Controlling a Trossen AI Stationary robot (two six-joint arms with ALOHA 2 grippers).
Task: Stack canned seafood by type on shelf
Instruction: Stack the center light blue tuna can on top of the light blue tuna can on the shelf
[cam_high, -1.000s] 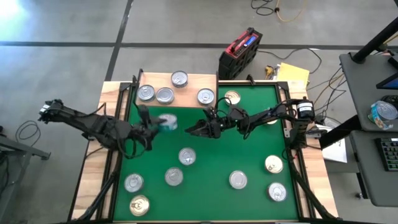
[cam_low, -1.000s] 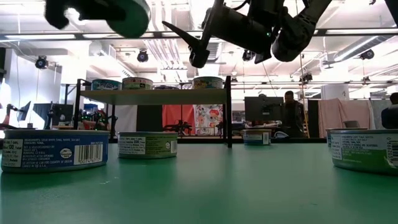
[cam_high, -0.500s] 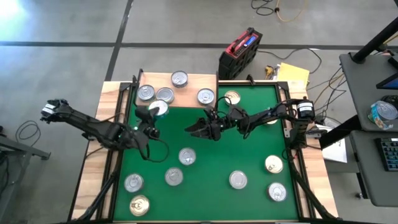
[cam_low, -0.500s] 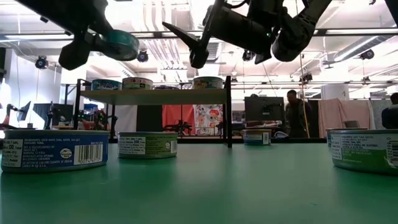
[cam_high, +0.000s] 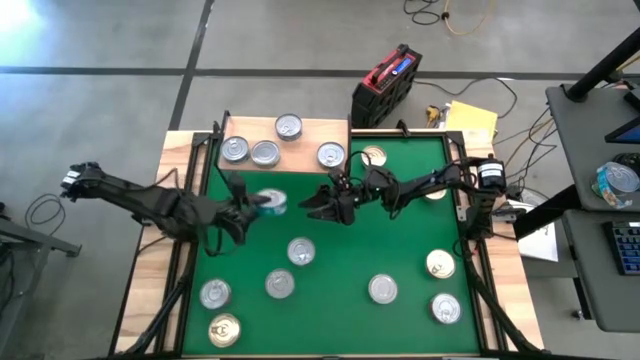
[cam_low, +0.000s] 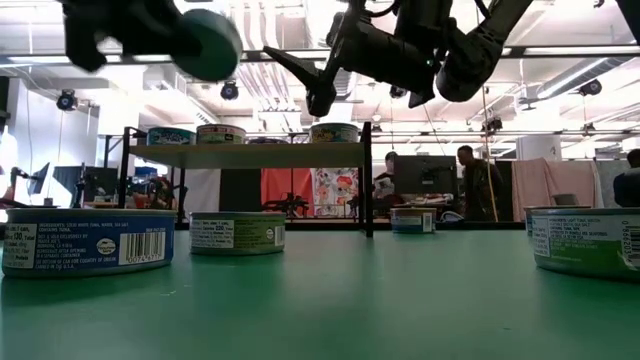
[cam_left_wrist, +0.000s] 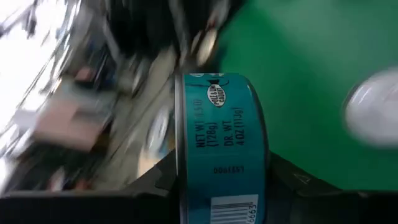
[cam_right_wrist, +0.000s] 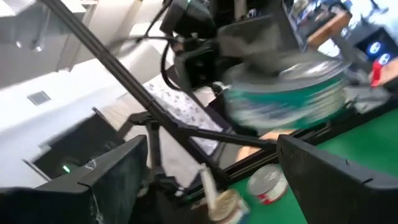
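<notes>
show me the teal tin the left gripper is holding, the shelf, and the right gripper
teal tin (cam_left_wrist: 219, 146), left wrist view, on its printed side wall.
shelf (cam_high: 310, 130), high view, on bare wood between tins.
right gripper (cam_high: 312, 207), high view, midway between its open fingertips.

Teal tin (cam_left_wrist: 221, 149) btwn fingers (cam_left_wrist: 155, 183)

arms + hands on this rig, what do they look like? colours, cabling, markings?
Both arms are dark, slim and jointed, with black cables looped along them. The left hand and right hand each have two black, tapering fingers. The right arm carries a black cylindrical motor housing near its base. No markings are readable.
</notes>
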